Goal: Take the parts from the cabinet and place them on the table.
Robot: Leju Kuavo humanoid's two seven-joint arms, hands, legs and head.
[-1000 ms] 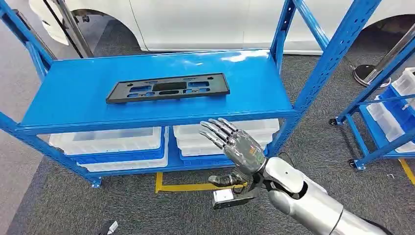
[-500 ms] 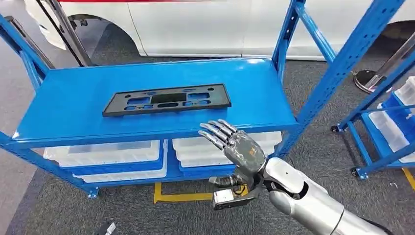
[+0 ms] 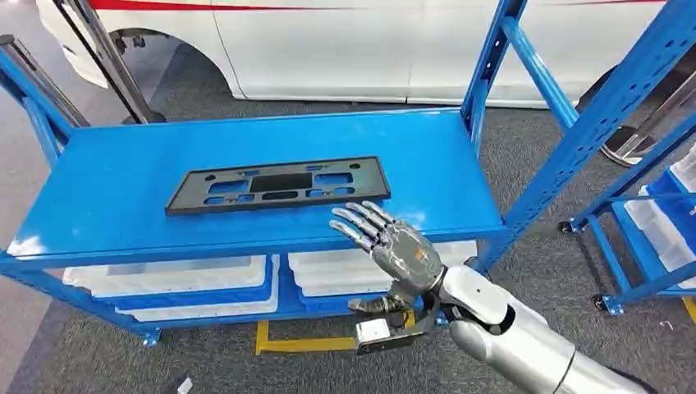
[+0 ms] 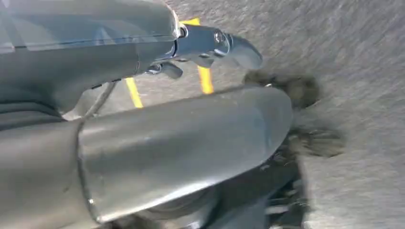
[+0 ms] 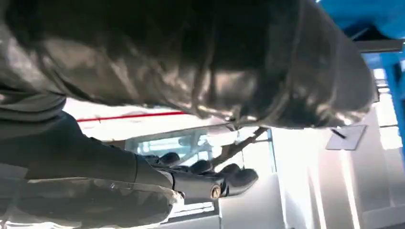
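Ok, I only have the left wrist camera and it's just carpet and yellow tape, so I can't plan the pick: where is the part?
Observer: The black panel lies flat on the top shelf of the blue rack, nearer its front edge.
Operator: Is the right hand on it?
Observer: No. The right hand is raised by the shelf's front edge, to the right of the panel, with fingers spread and nothing in it.
Operator: Anything under that shelf?
Observer: White bins sit on the lower level.
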